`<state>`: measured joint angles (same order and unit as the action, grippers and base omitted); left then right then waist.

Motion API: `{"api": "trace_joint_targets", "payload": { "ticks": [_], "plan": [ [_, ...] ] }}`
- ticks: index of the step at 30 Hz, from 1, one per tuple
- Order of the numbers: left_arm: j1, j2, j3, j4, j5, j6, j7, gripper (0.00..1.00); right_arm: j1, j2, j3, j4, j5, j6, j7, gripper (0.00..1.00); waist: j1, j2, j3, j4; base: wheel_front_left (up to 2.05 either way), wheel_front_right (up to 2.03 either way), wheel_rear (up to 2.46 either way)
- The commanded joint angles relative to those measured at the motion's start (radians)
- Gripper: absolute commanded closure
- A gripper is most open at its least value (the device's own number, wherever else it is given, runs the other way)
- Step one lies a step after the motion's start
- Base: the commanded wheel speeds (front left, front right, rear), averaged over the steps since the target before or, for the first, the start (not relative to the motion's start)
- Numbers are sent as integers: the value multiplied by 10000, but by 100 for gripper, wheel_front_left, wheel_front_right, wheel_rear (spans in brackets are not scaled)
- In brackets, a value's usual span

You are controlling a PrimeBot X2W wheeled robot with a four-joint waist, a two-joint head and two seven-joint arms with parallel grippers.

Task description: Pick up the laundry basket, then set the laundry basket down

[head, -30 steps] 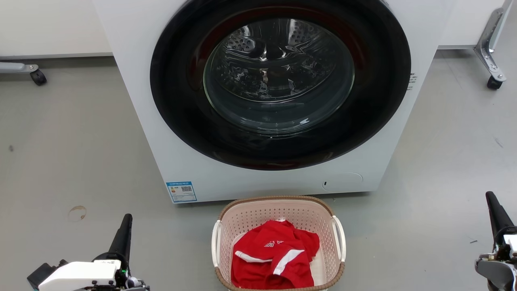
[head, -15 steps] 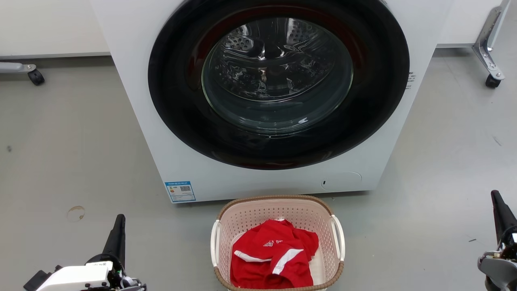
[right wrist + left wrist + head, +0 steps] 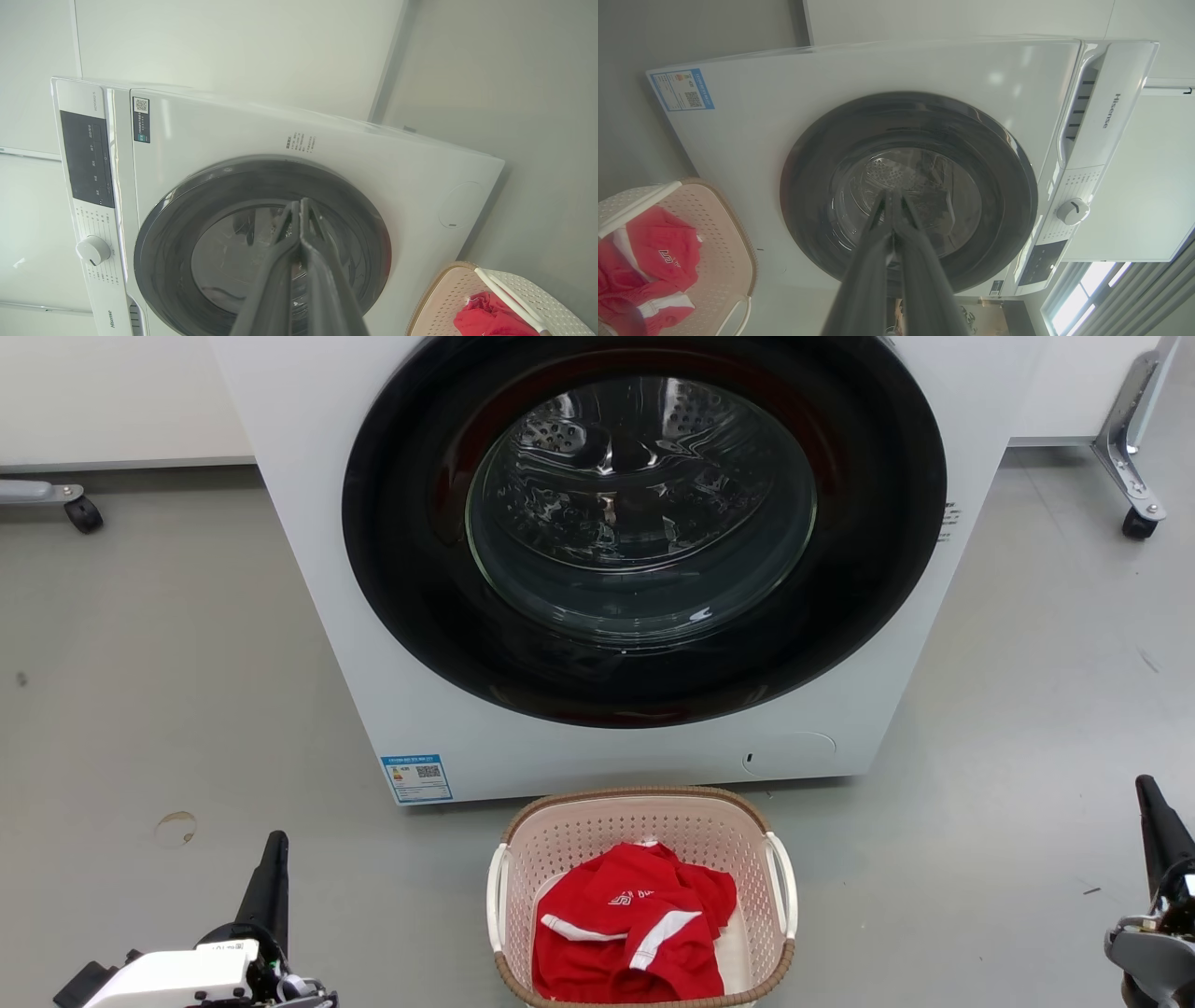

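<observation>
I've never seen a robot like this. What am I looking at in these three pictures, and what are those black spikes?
All three pictures come from cameras on one wheeled robot with two arms. The head view looks down at a white washing machine with a round dark door, standing on a grey floor. In front of it sits the laundry basket, pale pink with a brown rim, and a red garment lies inside it. The black spikes are the robot's hands: the left gripper at the lower left and the right gripper at the lower right. Each has two long dark fingers, pressed together here and holding nothing. The other two pictures come from wrist cameras looking along those fingers, so the washer appears tilted. Neither gripper touches the basket.
</observation>
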<state>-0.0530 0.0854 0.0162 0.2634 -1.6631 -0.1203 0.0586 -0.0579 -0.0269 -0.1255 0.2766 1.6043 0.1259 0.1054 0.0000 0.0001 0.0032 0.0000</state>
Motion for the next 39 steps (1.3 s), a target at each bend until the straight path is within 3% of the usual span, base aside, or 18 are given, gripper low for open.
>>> {"api": "trace_joint_targets", "payload": {
  "ticks": [1, 39],
  "plan": [
    [-500, 103, 345, -223, 18, -104, 39, 100, -498, -250, 131, -321, 54, 48, 67, 100, 0, -1, 0, 1, 0, 0, 0],
    [-516, -60, 571, -205, 208, -104, 221, 100, -500, -242, 119, -320, 44, 48, 77, 100, 0, -1, 0, 1, 0, 0, 0]
  ]
}}
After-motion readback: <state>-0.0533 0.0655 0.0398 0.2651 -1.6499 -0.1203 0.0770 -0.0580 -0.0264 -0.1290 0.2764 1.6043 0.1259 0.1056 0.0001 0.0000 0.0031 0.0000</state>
